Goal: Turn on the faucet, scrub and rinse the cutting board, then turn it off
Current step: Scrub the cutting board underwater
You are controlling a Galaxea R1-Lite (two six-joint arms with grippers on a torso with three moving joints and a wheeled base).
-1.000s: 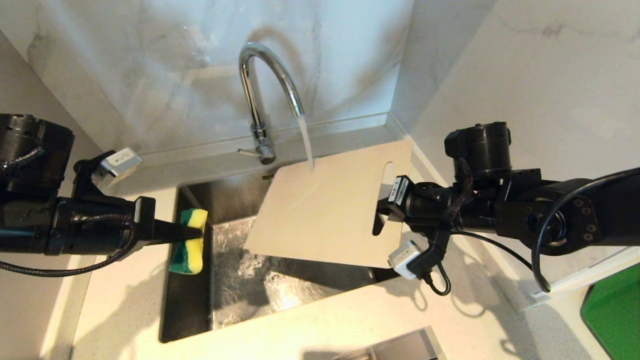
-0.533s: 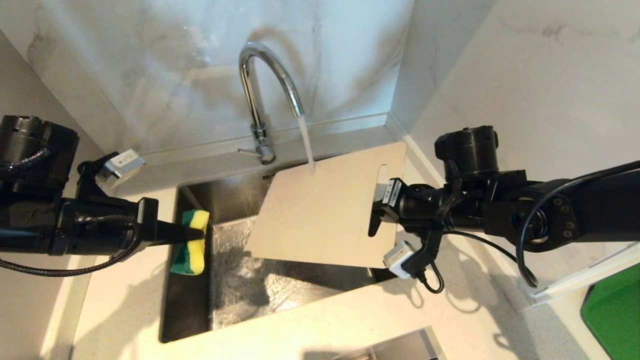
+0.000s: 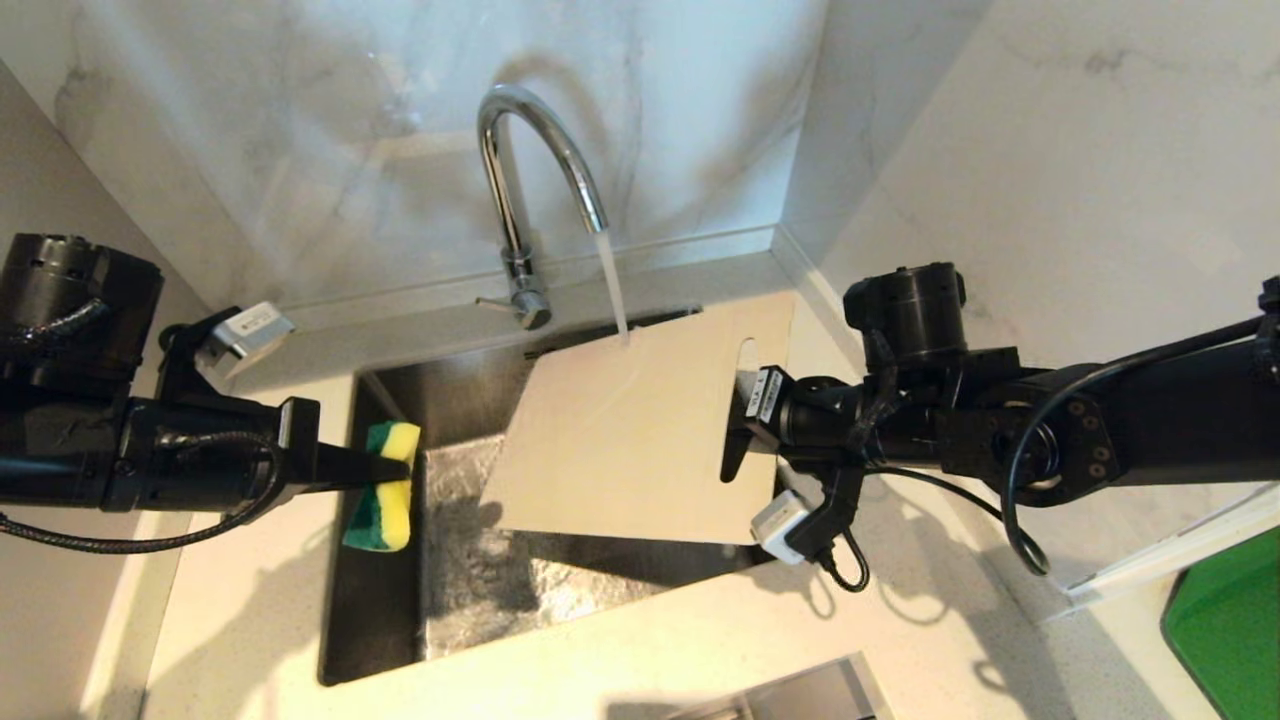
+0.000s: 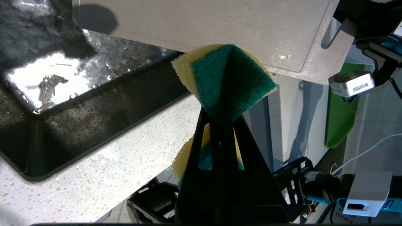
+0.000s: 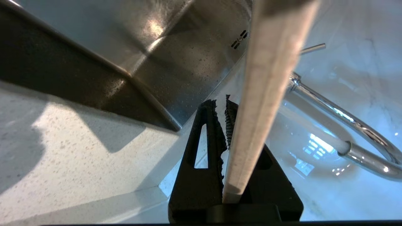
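Two claws work over the sink (image 3: 380, 600): the right claw (image 3: 735, 440) grips the cutting board (image 3: 620, 440) at its 3 o'clock end, tilted under the running faucet (image 3: 520, 200). At 9 o'clock, the left claw (image 3: 390, 465) pinches a sponge (image 3: 380, 510).

No lettering can be read anywhere. A white label (image 3: 768, 397) just behind the right end effector (image 3: 735, 455) carries dark print too small to make out. A similar sticker on the white camera module (image 4: 351, 87) is equally illegible.
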